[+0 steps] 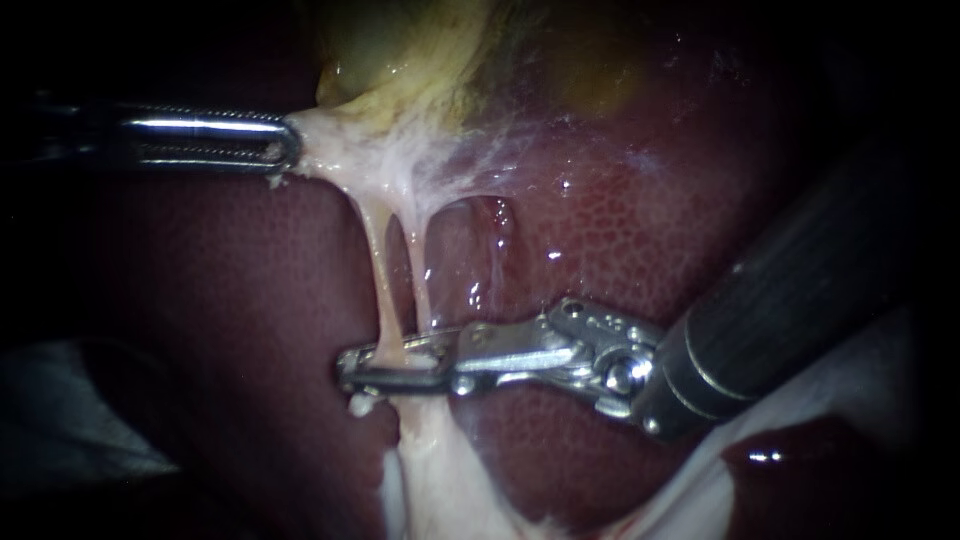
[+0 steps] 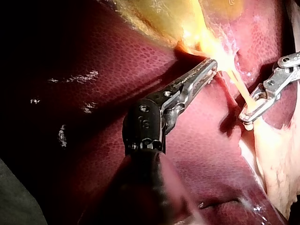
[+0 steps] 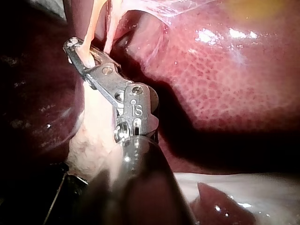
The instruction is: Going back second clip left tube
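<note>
The left tube (image 1: 383,285) runs as a thin, taut, pale-orange strand down the centre-left of the endoscope view, from stretched webbing above to a broad whitish stalk (image 1: 440,470) at the bottom edge. It passes through the narrow gap between the jaws of the right instrument (image 1: 352,366), which reaches in from the upper right with its dark shaft. The jaws stand slightly apart around the tube, and I cannot tell whether they press on it. The right wrist view shows the same strand threading that gap. A small whitish lump (image 1: 358,405) sits just under the jaw tips; whether it is a clip or tissue cannot be made out. The right tube (image 1: 418,270) hangs just beside the left one and slips behind the upper jaw. At upper left, the left instrument (image 1: 286,150) lies level, its jaws closed on the pale tissue (image 1: 330,150) from which both tubes descend. The yellow-green gallbladder (image 1: 400,50) sits above that tissue at the top centre. All around lies the liver (image 1: 650,220), dark red, wet and finely mottled, with bright glints. A dull grey patch (image 1: 70,420) shows at lower left, too dim to identify.
</note>
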`<action>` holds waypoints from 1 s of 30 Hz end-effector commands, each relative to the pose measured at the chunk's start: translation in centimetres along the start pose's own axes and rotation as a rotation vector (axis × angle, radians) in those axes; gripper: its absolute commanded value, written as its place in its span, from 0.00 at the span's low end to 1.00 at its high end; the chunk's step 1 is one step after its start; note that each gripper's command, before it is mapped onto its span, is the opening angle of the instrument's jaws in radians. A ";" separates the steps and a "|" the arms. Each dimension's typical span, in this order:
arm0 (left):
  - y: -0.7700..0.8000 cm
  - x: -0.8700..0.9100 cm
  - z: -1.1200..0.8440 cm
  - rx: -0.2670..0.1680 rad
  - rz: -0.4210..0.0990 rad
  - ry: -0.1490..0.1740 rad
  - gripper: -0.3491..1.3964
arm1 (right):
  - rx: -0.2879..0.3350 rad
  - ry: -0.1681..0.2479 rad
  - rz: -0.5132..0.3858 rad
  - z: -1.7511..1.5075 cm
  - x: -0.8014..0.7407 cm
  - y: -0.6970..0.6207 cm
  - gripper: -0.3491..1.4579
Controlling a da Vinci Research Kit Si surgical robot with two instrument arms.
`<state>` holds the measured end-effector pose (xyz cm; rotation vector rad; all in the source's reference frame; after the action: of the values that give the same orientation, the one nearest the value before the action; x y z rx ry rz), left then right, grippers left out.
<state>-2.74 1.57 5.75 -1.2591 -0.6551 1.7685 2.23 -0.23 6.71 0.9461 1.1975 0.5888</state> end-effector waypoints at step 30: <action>-0.01 -0.01 -0.05 -0.003 -0.011 -0.001 0.00 | -0.254 -0.140 -0.363 -1.18 0.17 -0.28 0.47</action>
<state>-2.69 1.57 5.75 -1.2541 -0.6637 1.7598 1.03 0.15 6.22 0.5025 1.0933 0.3392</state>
